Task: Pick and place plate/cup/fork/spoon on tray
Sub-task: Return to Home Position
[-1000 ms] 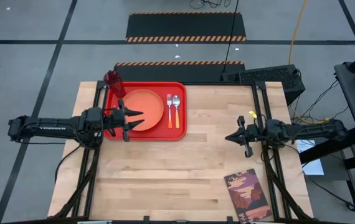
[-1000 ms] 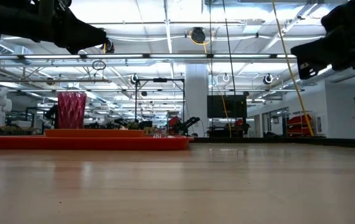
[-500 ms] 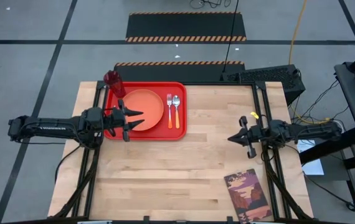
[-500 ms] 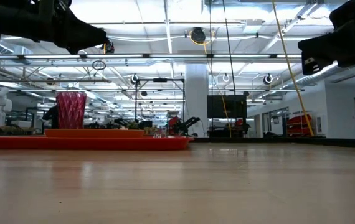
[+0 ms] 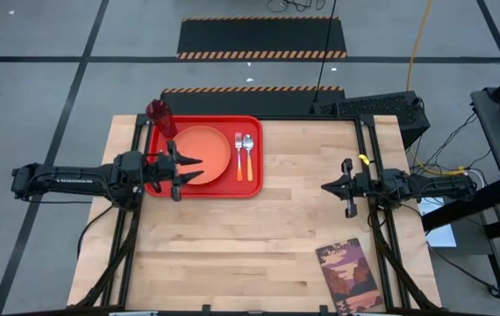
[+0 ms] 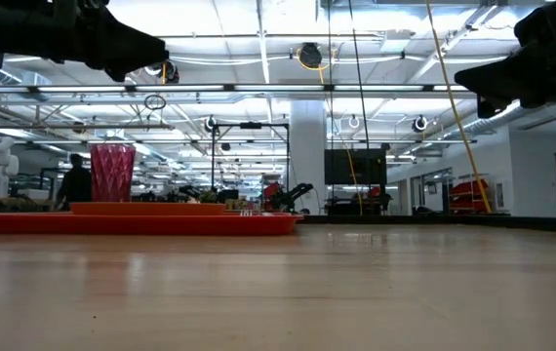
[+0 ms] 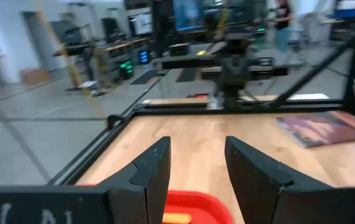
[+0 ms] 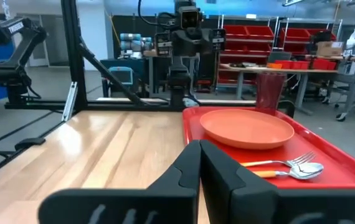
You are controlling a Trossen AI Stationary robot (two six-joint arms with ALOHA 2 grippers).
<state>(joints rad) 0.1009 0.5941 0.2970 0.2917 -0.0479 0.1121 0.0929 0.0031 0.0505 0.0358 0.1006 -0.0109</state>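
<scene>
The red tray (image 5: 254, 180) lies at the table's far left. On it stand the orange plate (image 5: 202, 151), the dark red cup (image 5: 160, 114) in its far left corner, and the fork (image 5: 239, 154) and spoon (image 5: 248, 154) side by side to the right of the plate. My left gripper (image 5: 199, 169) is open and empty, above the tray's near left part beside the plate; its wrist view shows the gap (image 7: 196, 146). My right gripper (image 5: 324, 188) is shut and empty, above the table's right side, pointing toward the tray (image 8: 199, 144).
A brownish printed book (image 5: 348, 276) lies at the table's near right corner. Bare wood lies between the tray and my right gripper and along the near half. In the low view a person (image 6: 73, 180) shows in the room behind the tray.
My right gripper has shifted slightly toward the table's far side and turned about its wrist, staying shut. My left gripper has risen slightly over the tray, still open. The dishes have kept still.
</scene>
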